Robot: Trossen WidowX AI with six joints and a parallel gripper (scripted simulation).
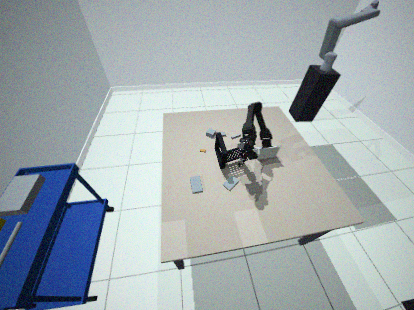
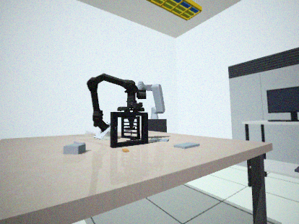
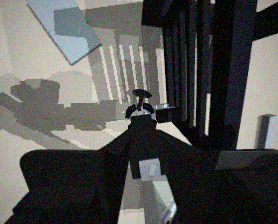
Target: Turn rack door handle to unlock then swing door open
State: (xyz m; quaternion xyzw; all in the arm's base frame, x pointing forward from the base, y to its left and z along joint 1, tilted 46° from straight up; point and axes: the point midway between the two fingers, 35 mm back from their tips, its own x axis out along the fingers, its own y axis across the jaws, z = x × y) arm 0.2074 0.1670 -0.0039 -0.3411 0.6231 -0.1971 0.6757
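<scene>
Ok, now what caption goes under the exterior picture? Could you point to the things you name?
A black arm's gripper [image 2: 131,124] [image 3: 143,133] grips the handle of a slatted door, swung partly open from its frame [image 2: 114,129].

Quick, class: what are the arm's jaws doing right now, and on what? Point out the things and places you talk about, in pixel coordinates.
Jaws: closed on the rack door's upright handle [image 3: 142,93].

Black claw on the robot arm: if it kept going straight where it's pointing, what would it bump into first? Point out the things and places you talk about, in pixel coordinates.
The claw [image 1: 241,162] [image 2: 131,123] [image 3: 143,133] points down and already grips the door's black upright handle [image 3: 142,94]. Past that, probably the tan tabletop [image 1: 300,198] [image 2: 180,159] [image 3: 15,55], though depth is hard to judge.
</scene>
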